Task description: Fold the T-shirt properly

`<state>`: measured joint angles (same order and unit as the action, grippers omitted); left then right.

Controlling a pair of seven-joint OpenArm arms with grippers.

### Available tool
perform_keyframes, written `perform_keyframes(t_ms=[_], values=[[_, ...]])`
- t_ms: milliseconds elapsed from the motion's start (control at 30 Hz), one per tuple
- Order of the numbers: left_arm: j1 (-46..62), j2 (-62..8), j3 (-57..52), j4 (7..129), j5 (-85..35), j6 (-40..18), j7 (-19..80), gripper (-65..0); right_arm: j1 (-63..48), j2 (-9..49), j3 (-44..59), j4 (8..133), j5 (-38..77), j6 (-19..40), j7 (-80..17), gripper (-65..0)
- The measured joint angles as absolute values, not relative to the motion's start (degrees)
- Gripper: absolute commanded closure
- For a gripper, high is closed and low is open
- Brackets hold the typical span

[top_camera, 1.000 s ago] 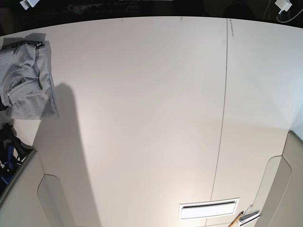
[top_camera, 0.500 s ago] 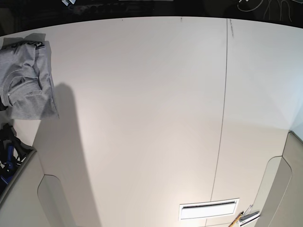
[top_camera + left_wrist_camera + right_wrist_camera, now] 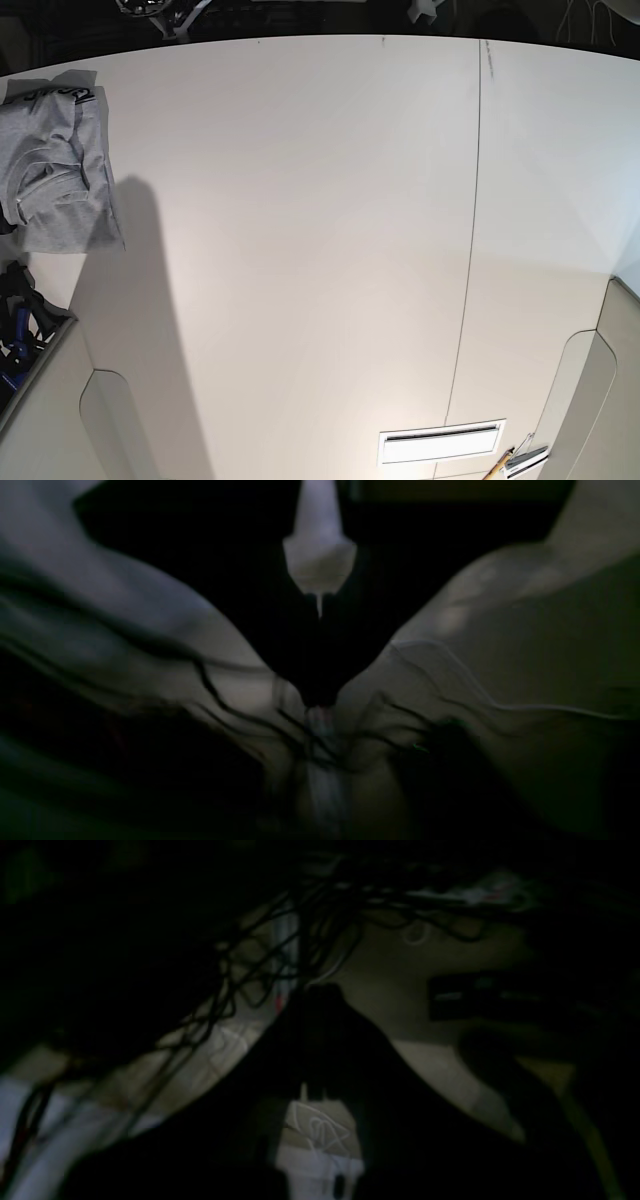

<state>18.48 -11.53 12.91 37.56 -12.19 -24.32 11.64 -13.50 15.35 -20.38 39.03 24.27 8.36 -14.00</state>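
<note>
— Where is the shirt from the jaws?

— Over at the table's left edge in the base view; the T-shirt [image 3: 65, 190] lies in a crumpled, partly folded bundle near the far corner of the table [image 3: 300, 230], its outer side cut off by the picture's edge. The arms show only as bits beyond the far edge, so the shirt lies nearer the camera than they do — and off to the robot's right.

— Which arm is nearer, then?

— The right one, I'd say; its gripper [image 3: 320, 990] belongs to the arm at that view's upper left, on the shirt's side; the left gripper [image 3: 320, 700] is well apart from the cloth, farther along the far edge.

— And the jaws?

— Both pairs closed, tips together, with no cloth between them; the right wrist view is very dark, but the fingers meet there too.

— Which way does the shirt point?

— The visible part seems a little longer from far edge to near edge than across; the black lettering [image 3: 60, 93] is at the far end, the plain flat hem side towards the camera. Its true long axis I cannot tell, with part out of frame. It looks folded already — if more is wanted, the right arm should have the shorter reach.
</note>
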Motion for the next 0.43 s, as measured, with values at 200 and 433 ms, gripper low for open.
perform_keyframes(t_ms=[200,433], values=[[14.79,-9.91,12.80,37.47,-10.24,-18.39,10.70,0.0,-11.20,10.52,-20.49,38.83,23.29,6.76,-14.33,0.0],[13.98,-10.48,12.80,37.45,-10.09,-18.41,10.72,0.0,-10.31,8.73,-20.32,39.05,23.27,6.57,-14.17,0.0]])
